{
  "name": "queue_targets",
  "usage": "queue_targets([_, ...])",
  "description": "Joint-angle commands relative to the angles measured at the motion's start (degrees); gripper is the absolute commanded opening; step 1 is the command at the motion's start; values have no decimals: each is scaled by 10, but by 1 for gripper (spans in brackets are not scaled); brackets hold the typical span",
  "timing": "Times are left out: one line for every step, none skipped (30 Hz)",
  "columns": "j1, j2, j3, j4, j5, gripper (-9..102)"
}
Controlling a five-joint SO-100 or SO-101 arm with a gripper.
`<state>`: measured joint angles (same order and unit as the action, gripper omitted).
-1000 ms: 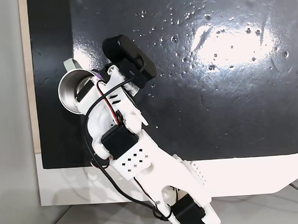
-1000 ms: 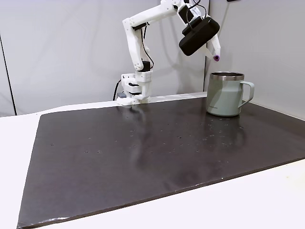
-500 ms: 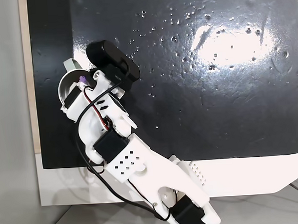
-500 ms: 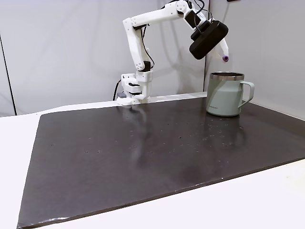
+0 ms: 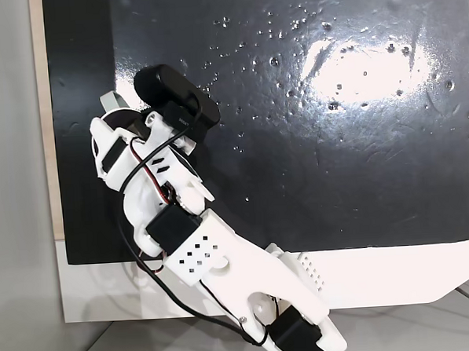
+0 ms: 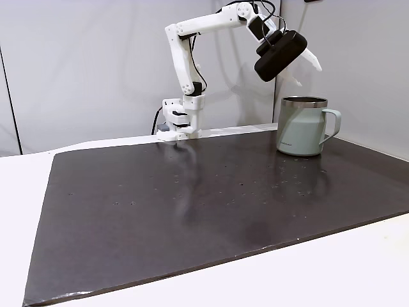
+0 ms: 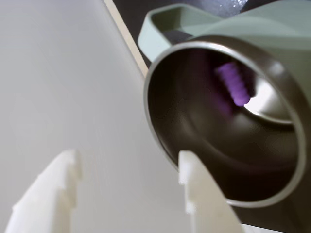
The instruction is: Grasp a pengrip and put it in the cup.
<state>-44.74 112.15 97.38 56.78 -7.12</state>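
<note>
Pincer (image 7: 126, 189): we see two white fingers spread wide apart in the wrist view, nothing between them, only the right one over the cup's near rim. In a fixed view from the side the pincer (image 6: 305, 69) hangs in the air over the cup, a black camera housing (image 6: 276, 55) mounted beside it.

Pengrip (image 7: 234, 83): we find it inside the cup, a ribbed purple tube seen blurred against the steel wall, free of the fingers. Whether it rests on the bottom we cannot tell.

Cup (image 6: 300, 126): pale green, steel rim, upright on the dark mat (image 6: 192, 204), handle to the right in the side view. In the wrist view the cup (image 7: 282, 29) shows its open mouth and handle at the top. In a fixed view from above the arm covers most of the cup (image 5: 109, 100); we see the handle poking out.

Arm (image 6: 185, 70): white, base at the mat's far edge in the side view, reaching right toward the cup.

Surface (image 6: 358, 268): white, carrying the mat.
</note>
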Motion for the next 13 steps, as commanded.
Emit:
queue_targets([-6, 28, -7, 6, -7, 25])
queue_targets([-6, 29, -7, 6, -8, 25])
queue_targets([-6, 30, -8, 6, -9, 25])
queue_targets([-6, 30, -9, 6, -10, 25])
queue_targets([-6, 30, -9, 6, -11, 25])
queue_targets([-6, 30, -9, 6, -13, 25])
queue_targets([-6, 30, -10, 6, -14, 25])
queue_targets([-6, 30, -10, 6, -14, 25])
queue_targets([-6, 30, -11, 6, -14, 25])
queue_targets([-6, 30, -11, 5, -14, 25])
queue_targets([-6, 30, -11, 5, -14, 25])
queue_targets([-6, 29, -12, 5, -14, 25])
queue_targets([-6, 28, -13, 5, -14, 25])
